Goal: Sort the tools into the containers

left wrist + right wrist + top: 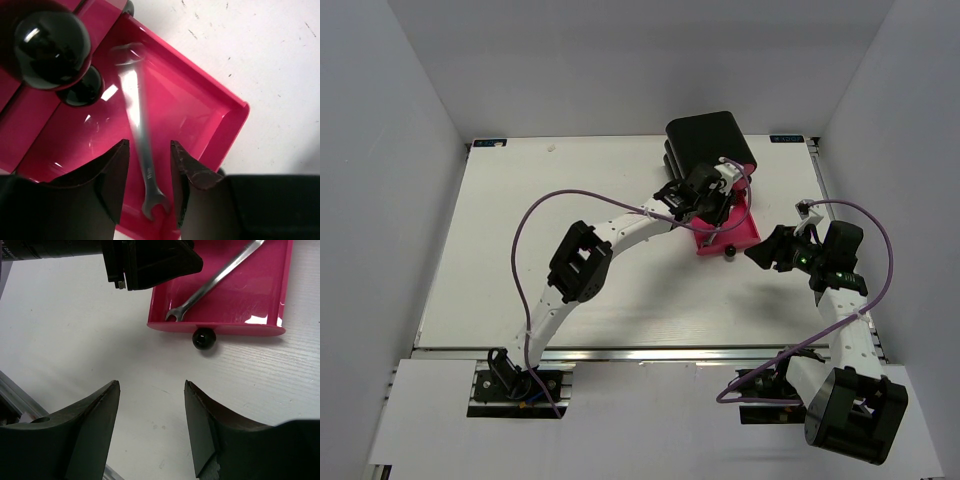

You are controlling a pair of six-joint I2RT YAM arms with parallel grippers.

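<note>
The silver wrench (142, 145) lies inside the open bottom drawer (220, 125), whose inside is pink. It also shows in the right wrist view (215, 282), slanting across the drawer (220, 329) behind its black knob (204, 338). My left gripper (150, 150) hovers open just above the wrench, one finger on each side, not gripping it. In the top view the left gripper (715, 205) is over the drawer (740, 235), in front of the black drawer stack (710, 140). My right gripper (765, 250) is open and empty over the table, right of the drawer. No screwdrivers are in view.
Two black knobs (50, 47) of the upper, shut drawers sit close behind my left gripper. The left arm's gripper body (150, 262) hangs over the drawer's left corner. White walls enclose the table on three sides.
</note>
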